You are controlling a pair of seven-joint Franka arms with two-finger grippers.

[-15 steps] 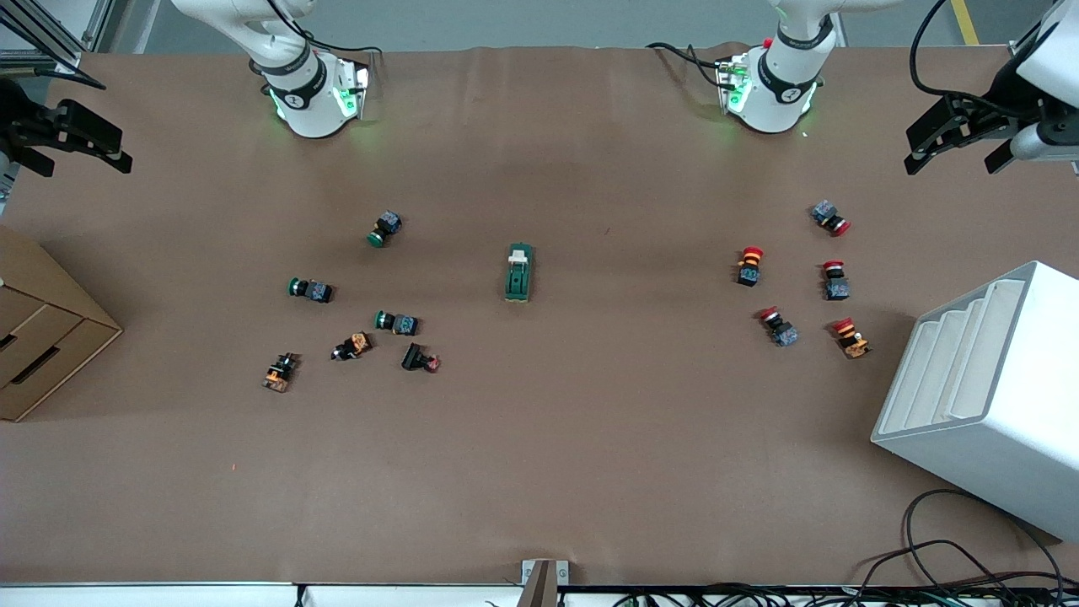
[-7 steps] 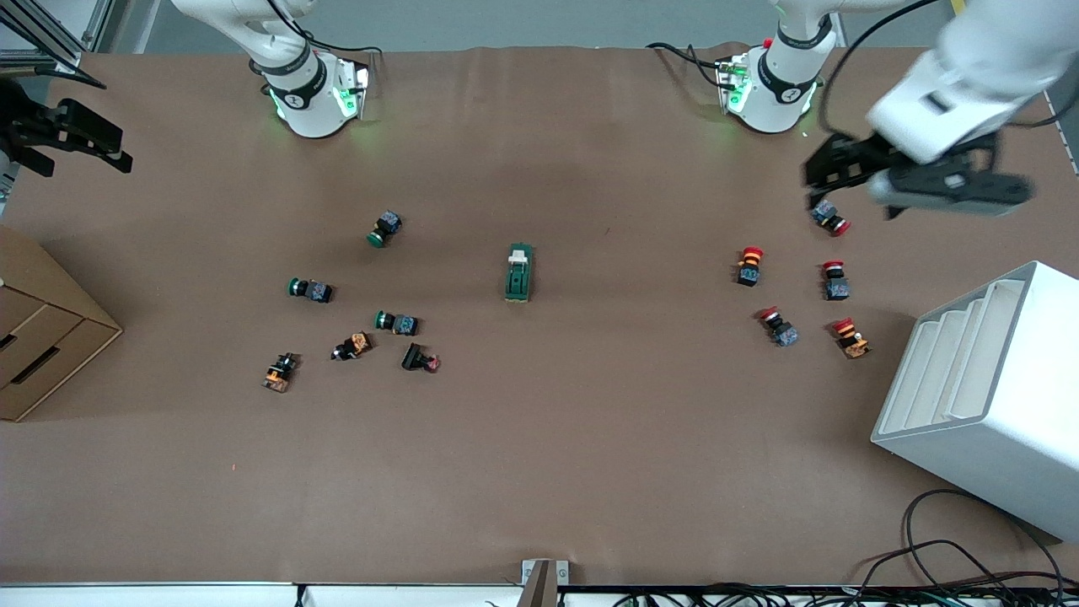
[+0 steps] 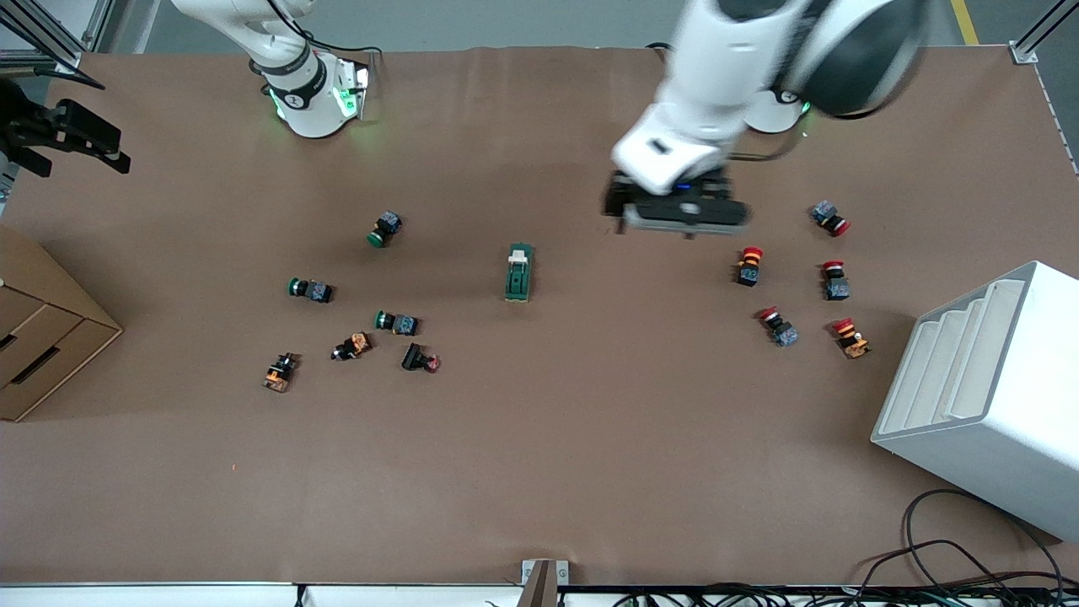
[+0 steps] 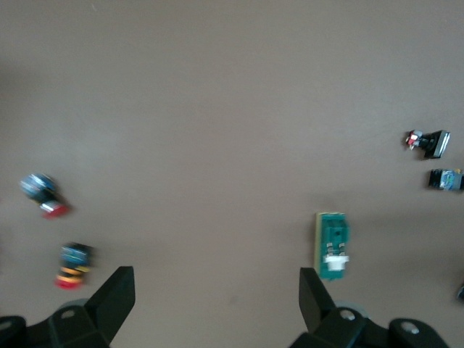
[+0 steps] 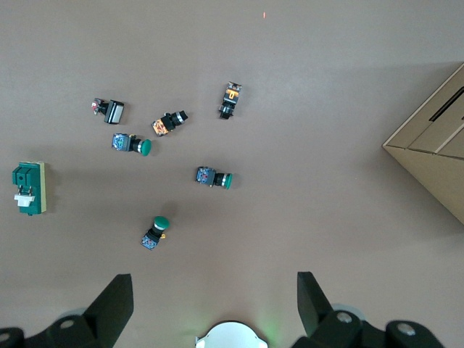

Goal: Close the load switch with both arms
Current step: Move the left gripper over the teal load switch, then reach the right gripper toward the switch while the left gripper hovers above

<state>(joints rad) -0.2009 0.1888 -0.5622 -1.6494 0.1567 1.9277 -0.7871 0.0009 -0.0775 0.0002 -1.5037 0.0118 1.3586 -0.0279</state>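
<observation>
The load switch [image 3: 518,273] lies untouched at mid-frame on the worktop [image 3: 539,472]: you are in the approach step. The left claw [image 3: 674,221], released, hovers upper right of it. The right claw [image 3: 63,143], released, waits at upper left. Next, align both over the switch.
</observation>
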